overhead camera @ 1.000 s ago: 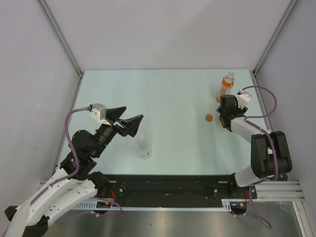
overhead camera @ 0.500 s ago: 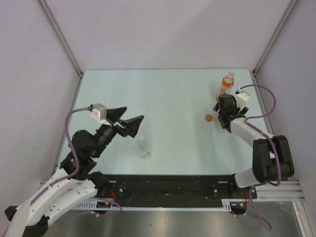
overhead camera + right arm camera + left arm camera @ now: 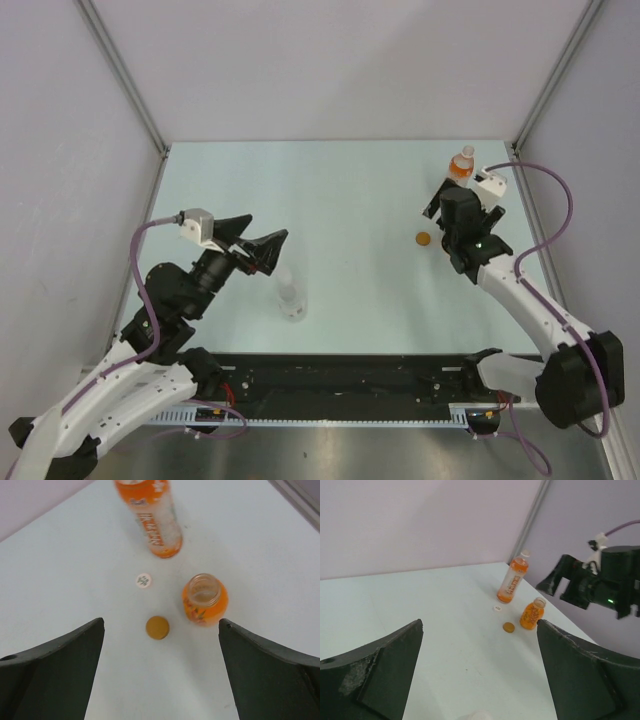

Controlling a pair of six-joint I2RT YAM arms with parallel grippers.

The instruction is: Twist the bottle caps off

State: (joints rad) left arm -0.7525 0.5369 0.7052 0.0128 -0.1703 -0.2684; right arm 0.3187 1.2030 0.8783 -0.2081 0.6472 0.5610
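2 of 3 done: orange cap [image 3: 157,627], white cap [image 3: 143,580] off on tabletop [image 3: 75,570]; clear bottle [image 3: 291,297] seemingly capped. Left fingers [image 3: 380,670], right fingers [image 3: 50,665] apart, empty.

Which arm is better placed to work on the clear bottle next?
Left. The left gripper, open, hangs beside the clear bottle, which peeks in at the bottom of its wrist view. The right gripper, also open, is far off near the uncapped short orange bottle.
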